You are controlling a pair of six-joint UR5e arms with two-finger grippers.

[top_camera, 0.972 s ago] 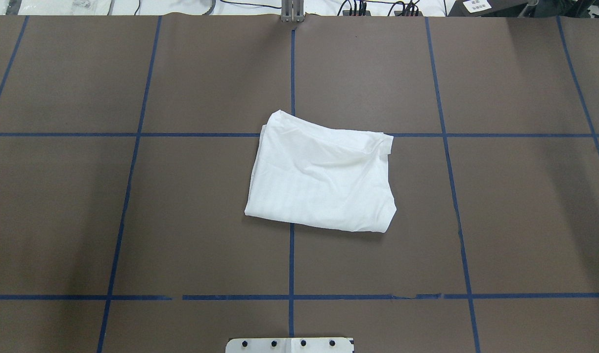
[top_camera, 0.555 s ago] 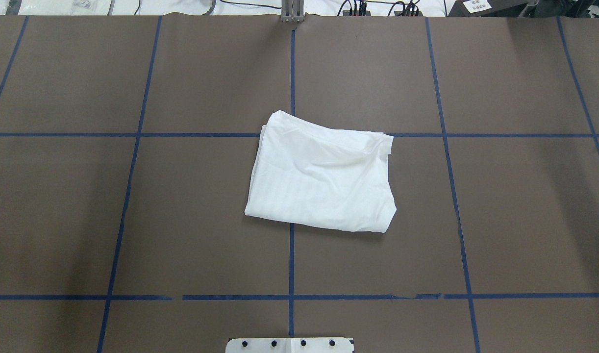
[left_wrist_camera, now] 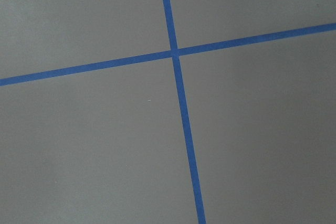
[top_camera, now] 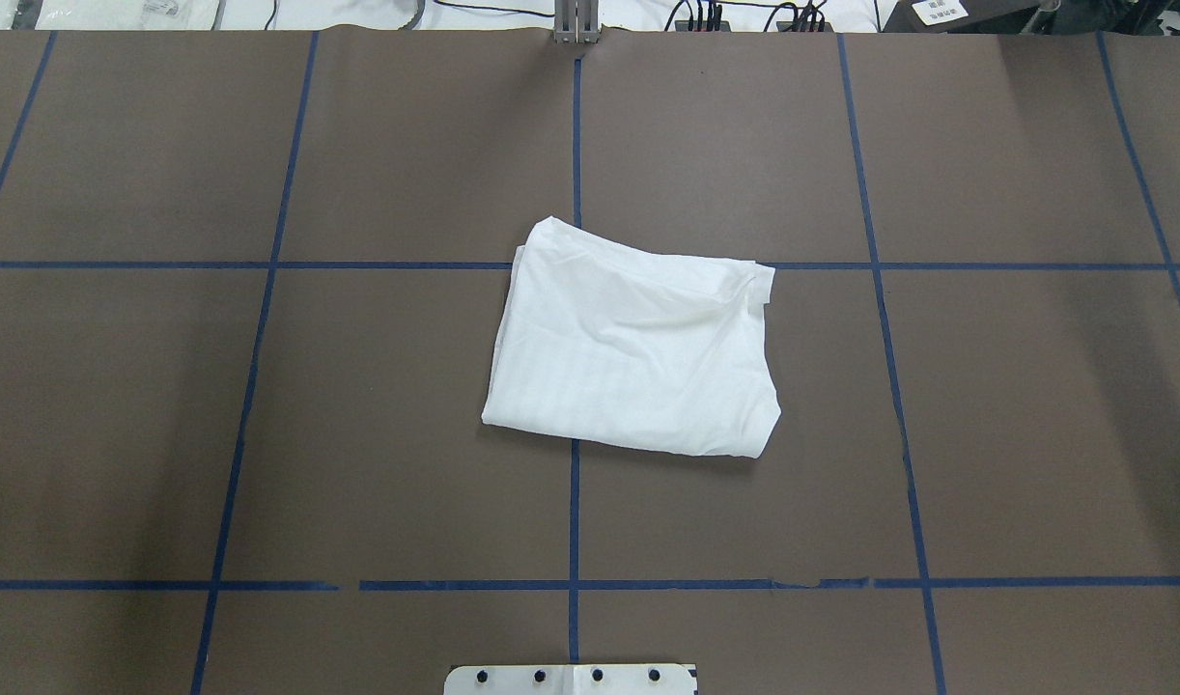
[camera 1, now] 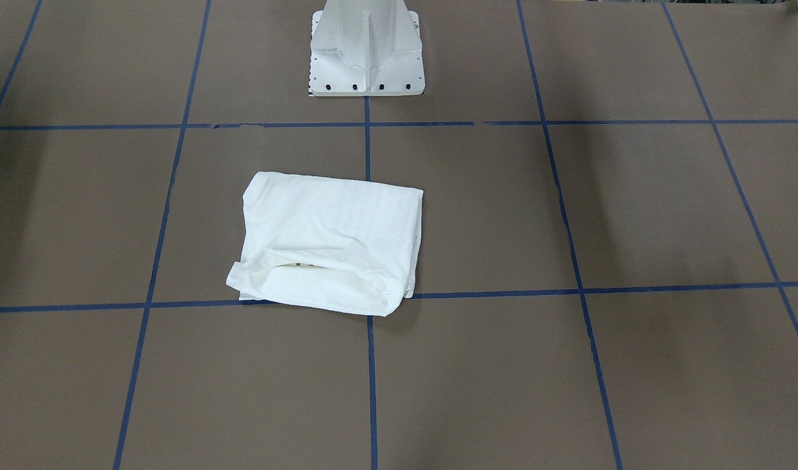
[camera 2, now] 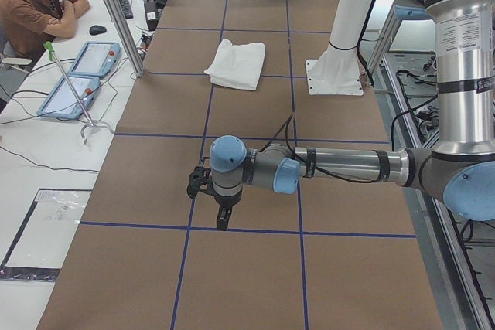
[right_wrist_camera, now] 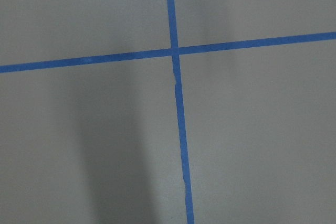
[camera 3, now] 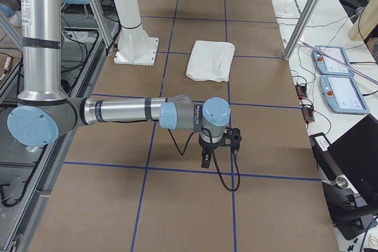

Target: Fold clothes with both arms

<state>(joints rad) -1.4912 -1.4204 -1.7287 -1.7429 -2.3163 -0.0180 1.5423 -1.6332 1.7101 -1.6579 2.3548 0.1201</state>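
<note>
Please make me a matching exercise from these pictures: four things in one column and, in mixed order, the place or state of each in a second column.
Column 1
1. shirt
2. pedestal base
3. left hand
4. tape lines

Column 2
A. blue, forming a grid on the table
B. folded, lying mid-table
C. white, standing at the robot's edge
D. pointing down, away from the shirt

Pairs: 1-B, 2-C, 3-D, 4-A

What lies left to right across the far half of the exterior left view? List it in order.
person → white shirt → white pedestal base
</note>
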